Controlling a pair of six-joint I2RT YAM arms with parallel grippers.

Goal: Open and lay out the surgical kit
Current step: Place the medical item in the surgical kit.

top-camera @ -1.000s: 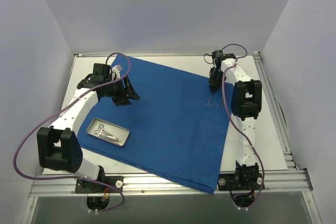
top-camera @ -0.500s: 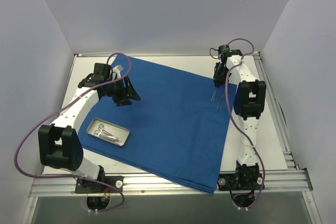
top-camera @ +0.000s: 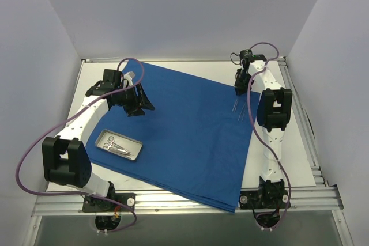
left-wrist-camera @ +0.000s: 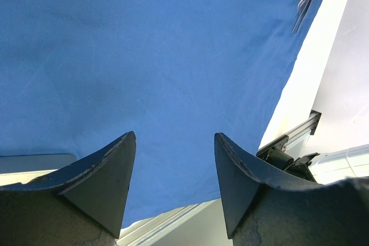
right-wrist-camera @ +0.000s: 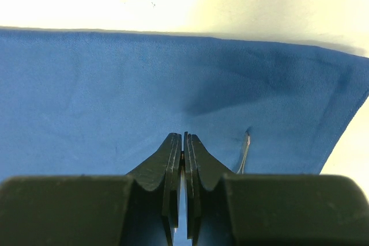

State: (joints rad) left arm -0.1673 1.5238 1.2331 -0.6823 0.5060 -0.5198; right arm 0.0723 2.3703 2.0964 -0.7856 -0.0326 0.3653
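The royal-blue drape [top-camera: 184,136] of the surgical kit lies spread flat over the table. On its front left corner stands the small metal tray [top-camera: 138,147] with scissor-like instruments [top-camera: 115,144] inside. My right gripper [top-camera: 238,89] hovers at the drape's far right edge, shut on a thin silver instrument [top-camera: 233,105] that points down toward the cloth. In the right wrist view the jaws [right-wrist-camera: 183,136] pinch a metal sliver. A second instrument [top-camera: 240,115] [right-wrist-camera: 244,154] lies on the cloth beside it. My left gripper [top-camera: 141,105] [left-wrist-camera: 173,136] hangs open and empty above the drape's far left part.
Bare white tabletop [top-camera: 294,142] runs along the drape's right side and the far edge. An aluminium rail [top-camera: 184,203] borders the front and another rail [top-camera: 304,119] the right. Grey enclosure walls stand close on three sides.
The right gripper moved a little farther away and to the right with its instrument, then stayed put. The left arm has not moved.
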